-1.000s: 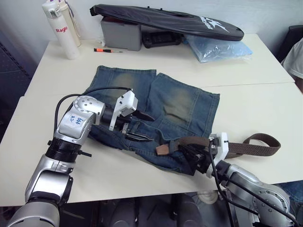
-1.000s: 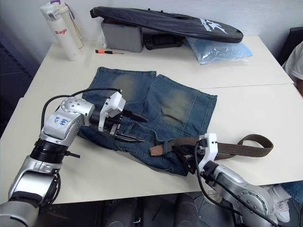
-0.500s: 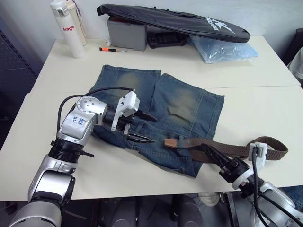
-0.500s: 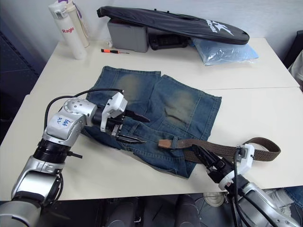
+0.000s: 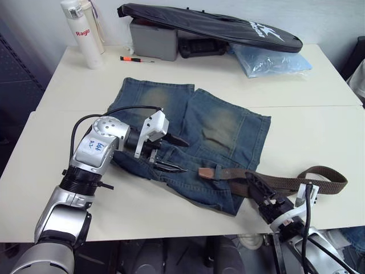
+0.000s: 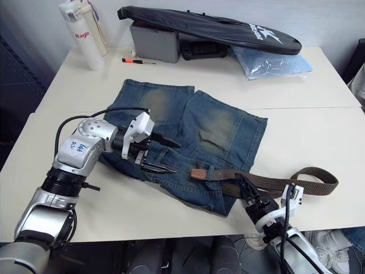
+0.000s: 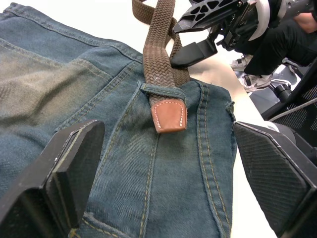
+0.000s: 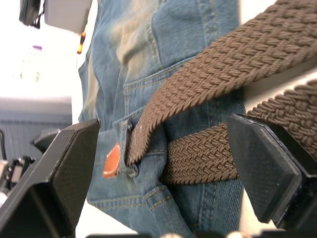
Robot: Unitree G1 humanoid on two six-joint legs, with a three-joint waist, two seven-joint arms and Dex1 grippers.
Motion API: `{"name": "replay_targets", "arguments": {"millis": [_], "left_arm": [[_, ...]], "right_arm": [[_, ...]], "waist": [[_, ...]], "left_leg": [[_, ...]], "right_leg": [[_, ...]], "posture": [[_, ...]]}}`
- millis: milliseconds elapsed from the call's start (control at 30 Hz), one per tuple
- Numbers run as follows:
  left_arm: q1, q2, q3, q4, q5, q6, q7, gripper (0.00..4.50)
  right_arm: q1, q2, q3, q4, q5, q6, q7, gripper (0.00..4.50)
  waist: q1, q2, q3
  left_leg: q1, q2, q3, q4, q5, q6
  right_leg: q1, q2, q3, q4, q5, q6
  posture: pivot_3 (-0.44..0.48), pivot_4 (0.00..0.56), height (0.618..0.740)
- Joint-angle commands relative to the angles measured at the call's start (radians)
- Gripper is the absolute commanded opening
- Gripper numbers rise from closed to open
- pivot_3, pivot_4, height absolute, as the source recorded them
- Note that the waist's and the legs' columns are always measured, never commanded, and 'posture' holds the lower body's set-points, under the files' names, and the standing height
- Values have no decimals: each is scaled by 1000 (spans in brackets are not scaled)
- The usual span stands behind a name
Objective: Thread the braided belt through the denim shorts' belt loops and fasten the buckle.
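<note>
Denim shorts [image 5: 194, 142] flat on table [image 5: 319, 131], waistband toward robot for reach. Braided belt [image 5: 285, 181] lies across waistband, tan tip [image 7: 169, 115] poking through one belt loop [image 7: 163, 92]; rest looped off to right. Left gripper [image 5: 169, 153] spread, empty, above waistband, probably to receive tip. Right gripper [image 6: 246, 191] spread beside belt, not gripping. Bottle [image 5: 81, 34] reads "Raglo".

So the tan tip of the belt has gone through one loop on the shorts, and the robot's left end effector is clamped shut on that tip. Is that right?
Not quite. The tan tip of the braided belt has passed through one belt loop on the denim shorts, but the left end effector is open, its fingers apart on either side of the tip, as the left wrist view shows.
</note>
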Motion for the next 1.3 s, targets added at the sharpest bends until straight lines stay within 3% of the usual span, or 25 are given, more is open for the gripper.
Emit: {"name": "replay_targets", "arguments": {"millis": [33,267,300,367,600,633,1200,1300], "left_arm": [[-1,8,6,-30,-3,-7,-1,4500],[4,11,7,-38,-3,-8,1,4500],[5,12,7,-38,-3,-8,2,4500],[4,13,8,-35,-2,-10,1,4500],[4,15,9,-34,1,-14,2,4500],[4,16,10,-33,1,-14,2,4500],[-4,18,2,-29,9,-10,-13,4500],[-6,13,1,-27,10,-11,-11,4500]], "right_arm": [[-32,40,-2,33,8,-49,-44,4387],[-68,55,27,70,-4,-71,-44,4387],[-71,57,32,76,-7,-73,-44,4162],[-81,59,44,89,-11,-71,-29,3598],[-102,64,77,90,-12,-64,3,129],[-101,60,81,81,-8,-60,4,33],[-245,-48,199,100,-178,87,-30,33],[-228,-62,169,69,-141,90,-22,1030]], "waist": [[-1,-2,-1],[0,-11,-7],[0,-11,-7],[0,-11,-7],[0,-12,-7],[1,-12,-7],[-2,-2,-5],[-1,-2,-5]], "left_leg": [[0,0,0,0,0,0],[0,2,0,0,-3,-2],[0,2,0,0,-3,-2],[0,3,0,-1,-4,-2],[0,7,-1,-2,-4,-3],[0,9,-1,-1,-4,-4],[3,15,5,3,-6,-8],[3,15,5,3,-6,-8]], "right_leg": [[0,0,0,0,0,0],[0,2,-1,-1,-1,-2],[0,2,-2,-1,-1,-2],[0,2,-3,-1,-2,-3],[-1,5,-6,-1,-4,-6],[0,7,-6,-1,-4,-7],[-4,13,1,6,-6,-11],[-3,13,1,6,-6,-11]], "posture": [[0,150,740],[0,150,740],[0,150,740],[0,150,740],[0,150,740],[0,150,740],[0,150,740],[0,150,740]]}}
